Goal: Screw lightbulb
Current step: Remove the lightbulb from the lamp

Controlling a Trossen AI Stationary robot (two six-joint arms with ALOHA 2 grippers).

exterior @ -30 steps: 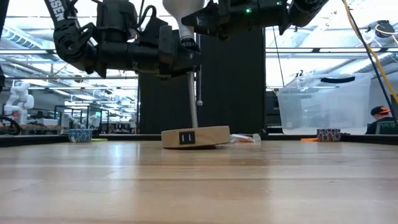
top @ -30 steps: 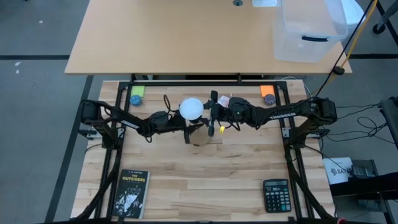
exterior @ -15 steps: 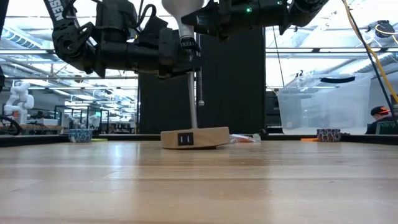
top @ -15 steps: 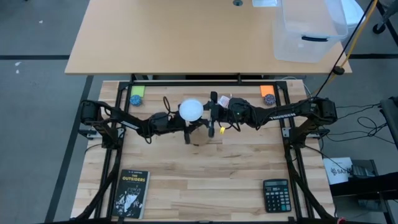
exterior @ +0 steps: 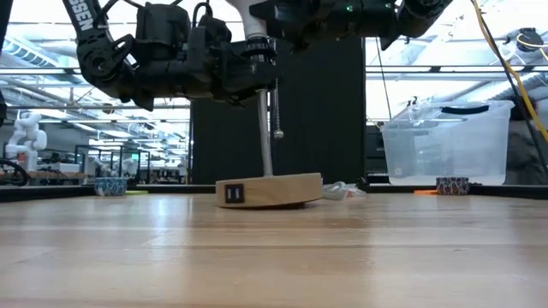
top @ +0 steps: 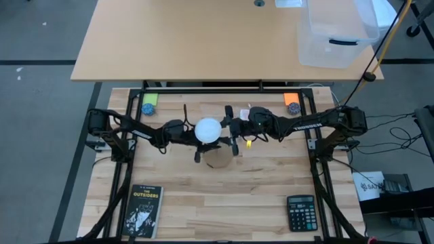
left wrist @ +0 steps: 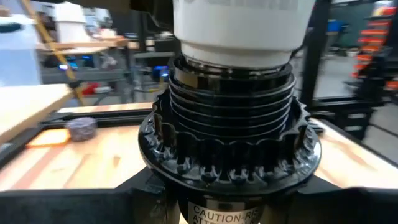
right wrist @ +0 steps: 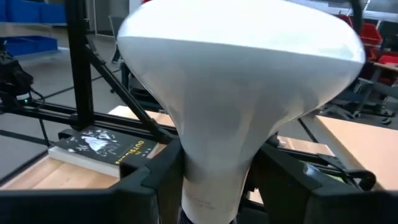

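One frosted white lightbulb [right wrist: 236, 106]

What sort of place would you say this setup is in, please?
Probably a robotics lab or workshop: a wooden bench framed in black rails, another robot in the background, and shelving behind.

White lightbulb [top: 208, 129] stands upright, base down in black socket [left wrist: 230, 140].

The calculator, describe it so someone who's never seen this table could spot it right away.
On the wooden table, look to its front corner on the right arm's side. The calculator lies flat there alone: dark, with rows of keys, unlike the book at the opposite front corner.
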